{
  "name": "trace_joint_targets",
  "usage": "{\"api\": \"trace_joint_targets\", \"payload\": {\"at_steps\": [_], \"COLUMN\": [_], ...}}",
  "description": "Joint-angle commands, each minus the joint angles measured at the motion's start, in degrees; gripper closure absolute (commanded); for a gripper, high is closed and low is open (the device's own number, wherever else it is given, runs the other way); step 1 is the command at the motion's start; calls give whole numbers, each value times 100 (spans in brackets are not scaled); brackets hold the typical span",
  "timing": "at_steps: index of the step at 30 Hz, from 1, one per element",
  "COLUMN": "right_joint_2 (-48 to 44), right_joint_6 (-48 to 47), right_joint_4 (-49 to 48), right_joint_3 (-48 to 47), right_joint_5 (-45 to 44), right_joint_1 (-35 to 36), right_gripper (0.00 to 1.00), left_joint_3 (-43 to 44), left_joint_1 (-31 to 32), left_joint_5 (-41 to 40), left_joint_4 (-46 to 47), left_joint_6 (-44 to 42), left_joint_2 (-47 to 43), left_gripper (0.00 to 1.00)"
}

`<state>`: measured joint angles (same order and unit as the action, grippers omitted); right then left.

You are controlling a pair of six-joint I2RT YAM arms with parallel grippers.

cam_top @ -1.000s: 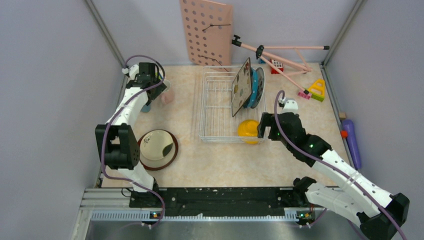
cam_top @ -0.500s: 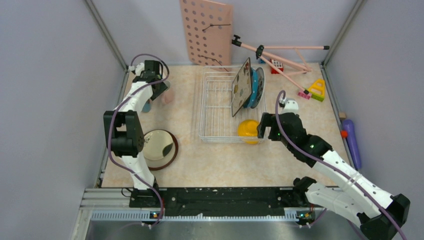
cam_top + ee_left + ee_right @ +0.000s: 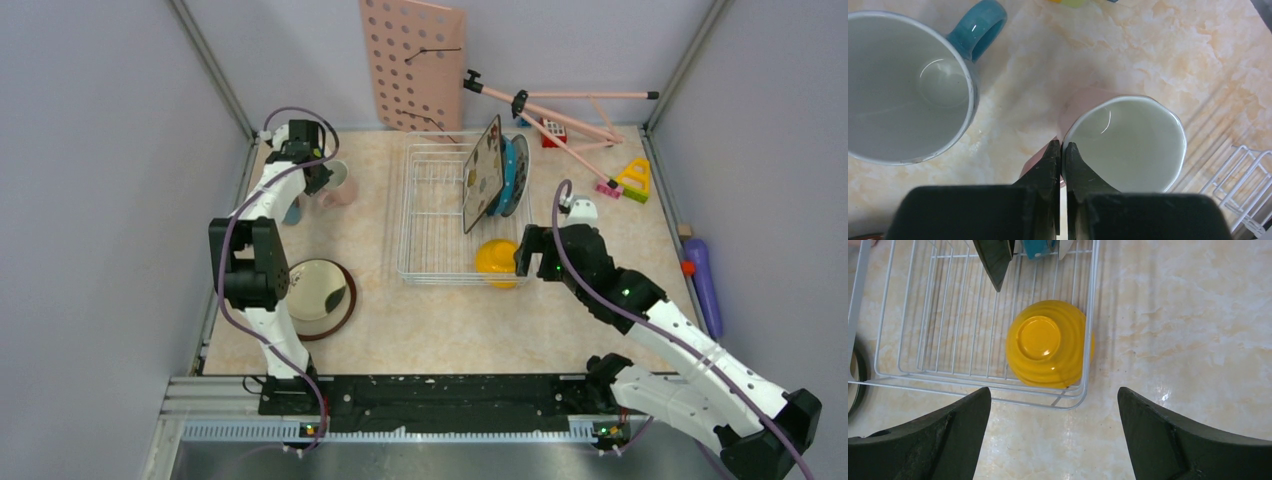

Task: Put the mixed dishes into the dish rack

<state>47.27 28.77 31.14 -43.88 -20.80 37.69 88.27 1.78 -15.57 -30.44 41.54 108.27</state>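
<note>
My left gripper (image 3: 1061, 146) (image 3: 318, 178) is shut on the near rim of the pink mug (image 3: 1128, 145) (image 3: 341, 184), one finger inside and one outside. The teal mug (image 3: 903, 95) (image 3: 292, 212) stands upright just left of it. In the dish rack (image 3: 430, 225) (image 3: 1093, 315), the square flowered plate (image 3: 483, 175), the teal dotted plate (image 3: 511, 176) and a white plate stand on edge. The yellow bowl (image 3: 1048, 342) (image 3: 497, 257) lies upside down in the rack's near right corner. My right gripper (image 3: 1054, 405) (image 3: 524, 258) hangs open just beside it. The brown-rimmed cream plate (image 3: 318, 297) lies flat near the left arm.
A pink pegboard (image 3: 412, 65) leans on the back wall. A pink folding stand (image 3: 560, 110) and toy blocks (image 3: 632, 180) lie at the back right. A purple object (image 3: 703, 280) rests along the right wall.
The left gripper has closed on the pink mug's rim, and the mug has shifted slightly right. The right arm has stayed still.
</note>
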Motion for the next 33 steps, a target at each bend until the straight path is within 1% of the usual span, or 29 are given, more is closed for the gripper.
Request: {"api": "trace_joint_targets", "payload": {"at_steps": [1,7,12,15,19,22,24,27,28,30,33], "right_joint_2": [-103,-111,-137,-164,-189,-184,-176,-200,-192,-179,-51], "right_joint_6": [41,61,4,-60,-125,-196,-307,-476,-549,-657,-597], "right_joint_4": [-48,-45,-1,32,39,7,-85,-345,-472,-779,-1221], "right_joint_3": [-330,-413,-489,-582,-725,-860,-940,-1062,-1102,-1190,-1337], "right_joint_5": [58,162,180,185,211,349,551,1138,1460,2182,2942], "right_joint_1": [-43,-43,-43,-43,-47,-43,-43,-47,-43,-43,-47], "right_gripper": [5,6,6,5,5,5,5,4,4,4,4], "left_joint_3": [239,133,-134,-478,-971,-1254,-1456,-1914,-2018,-2158,-2421], "left_joint_1": [13,9,7,10,10,14,15,39,46,66,108], "left_joint_5": [58,170,767,1235,2060,2873,3547,4582,4880,5304,5692], "left_joint_4": [45,2,81,238,560,844,1077,1690,1854,2000,2239], "left_joint_6": [-12,-28,-152,-86,141,426,679,1074,1170,1275,1526], "left_joint_2": [-298,-1056,-1820,-2384,-3177,-3654,-3876,-4131,-4209,-4352,-4594], "left_gripper": [100,100,100,100,100,100,100,100,100,100,100]}}
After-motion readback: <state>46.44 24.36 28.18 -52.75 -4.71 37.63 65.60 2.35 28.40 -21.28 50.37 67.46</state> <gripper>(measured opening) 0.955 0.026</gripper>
